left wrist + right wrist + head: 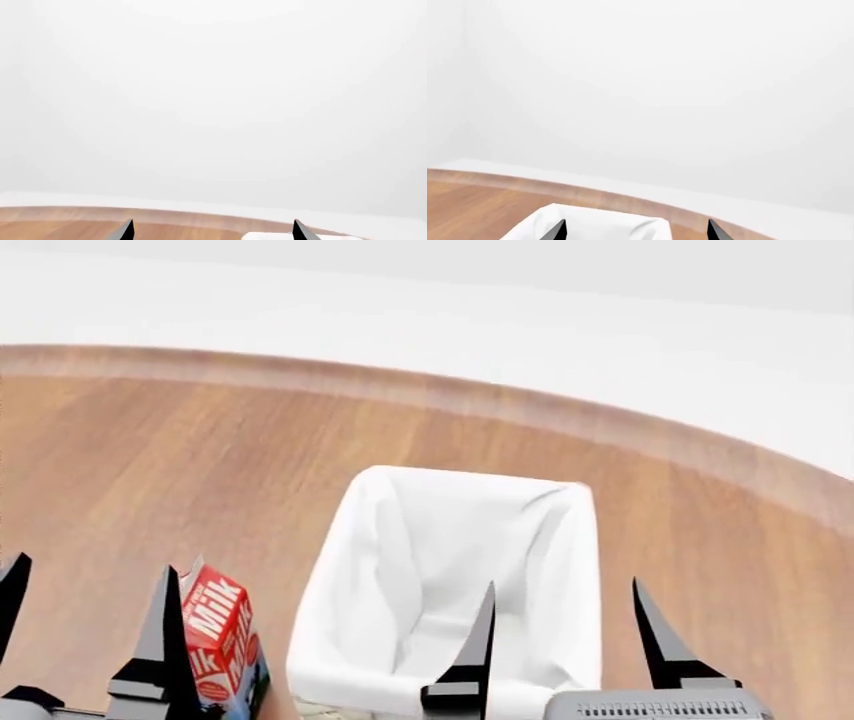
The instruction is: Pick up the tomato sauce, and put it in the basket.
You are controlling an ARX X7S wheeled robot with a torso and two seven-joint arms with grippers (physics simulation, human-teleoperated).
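Observation:
The tomato sauce can is out of view in every frame. The basket (454, 570) stands in the middle of the wooden table, its white walls smooth and plain; its far edge also shows in the right wrist view (594, 225). My left gripper (87, 600) is open and empty at the lower left, beside a milk carton. My right gripper (563, 625) is open and empty, its fingertips over the near end of the basket. In the left wrist view the left gripper (212, 231) shows two spread black tips; the right wrist view shows the right gripper (636, 231) the same.
A red and white milk carton (218, 640) stands just right of the left gripper. The round wooden table (160, 460) has its far edge curving across the view, with white floor and wall beyond. A white corner (267, 236) shows low in the left wrist view.

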